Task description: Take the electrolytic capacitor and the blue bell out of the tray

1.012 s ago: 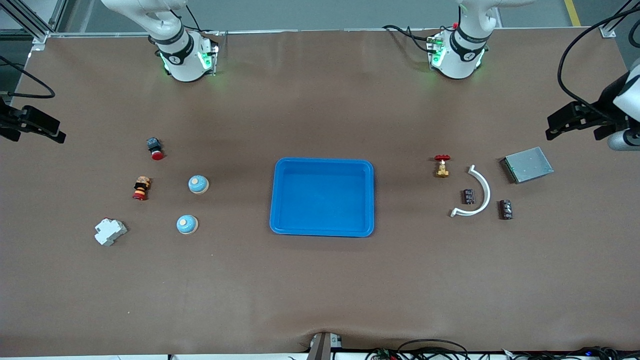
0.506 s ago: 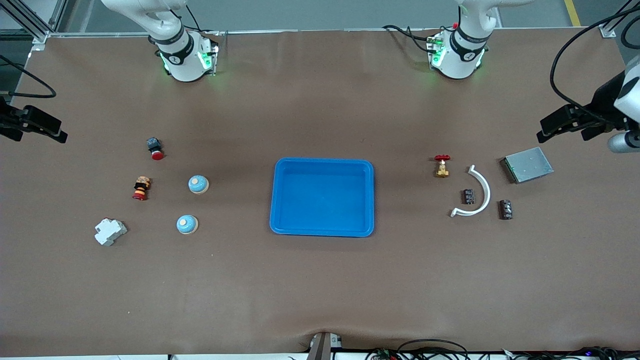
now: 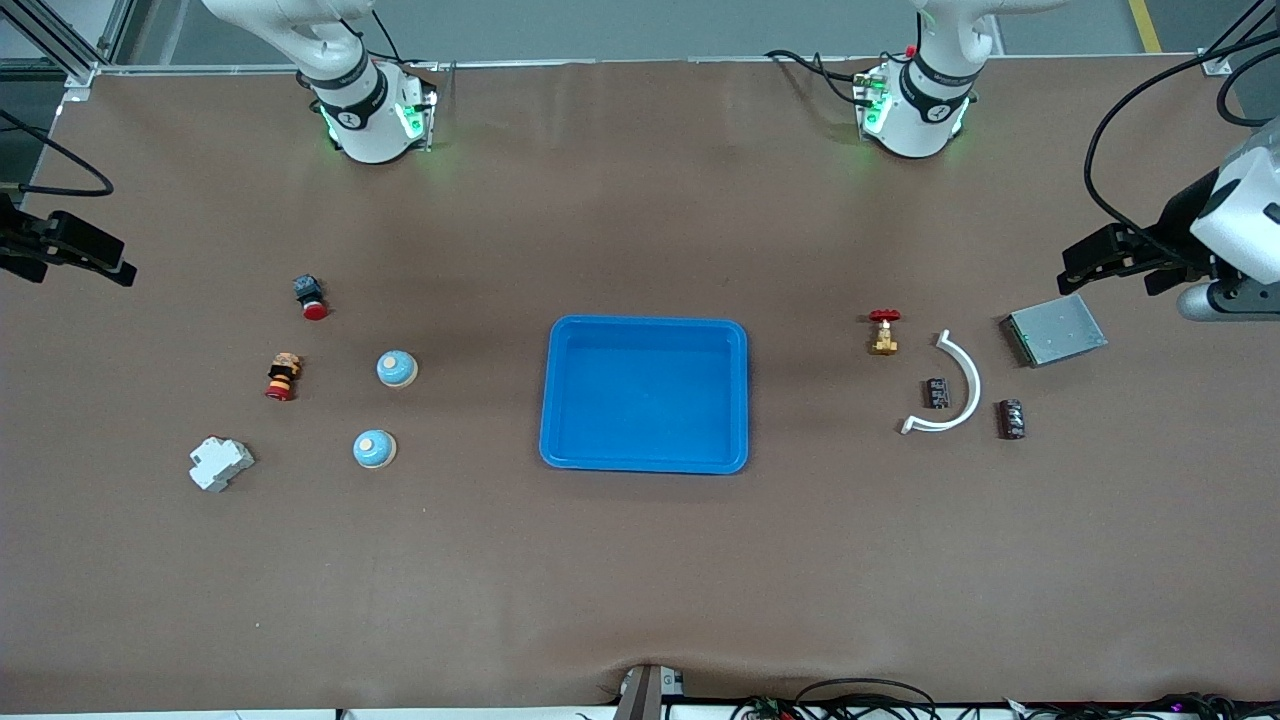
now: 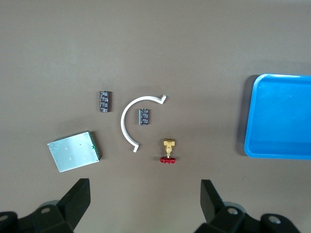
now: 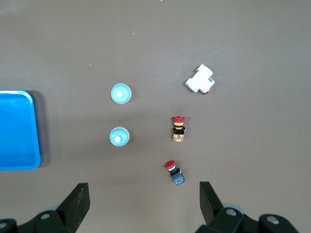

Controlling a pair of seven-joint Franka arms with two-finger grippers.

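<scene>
Two black capacitors point(image 3: 937, 392) point(image 3: 1012, 418) lie toward the left arm's end of the table, and the left wrist view shows them too point(image 4: 144, 116) point(image 4: 104, 101). Two blue bells point(image 3: 397, 368) point(image 3: 374, 449) stand toward the right arm's end, also seen from the right wrist point(image 5: 119, 136) point(image 5: 120, 93). A blue tray point(image 3: 646, 322) sits in the middle with nothing in it. My left gripper point(image 3: 1085, 265) point(image 4: 144, 194) hangs open over the table edge by the metal plate. My right gripper point(image 3: 80, 262) point(image 5: 142, 194) hangs open over the other end's edge. Neither holds anything.
A white curved strip point(image 3: 968, 380) arcs around one capacitor, with a red-handled brass valve point(image 3: 883, 332) and a metal plate point(image 3: 1055, 329) close by. Near the bells lie two red push-buttons point(image 3: 310, 297) point(image 3: 282, 376) and a white breaker point(image 3: 220, 463).
The left gripper has drifted inward from the table's end toward the metal plate. The right gripper has hardly moved. No object has shifted.
</scene>
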